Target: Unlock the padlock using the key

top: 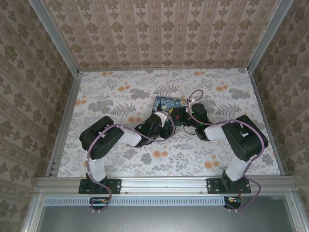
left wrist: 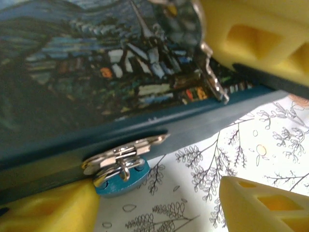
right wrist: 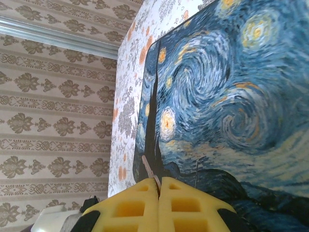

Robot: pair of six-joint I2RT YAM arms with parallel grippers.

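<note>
Find padlock (left wrist: 126,181) between open left jaws, close beside one finger, hanging under hasp (left wrist: 130,147) on tin (left wrist: 96,72) front wall. Note key (left wrist: 212,77) pinched in closed right jaws, up-right of padlock, blade slanting down; bring down-left for insertion.

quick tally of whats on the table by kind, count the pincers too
tin box: 1
padlock: 1
key: 1
pincers: 2 (left pincer, right pincer)
total: 5
</note>
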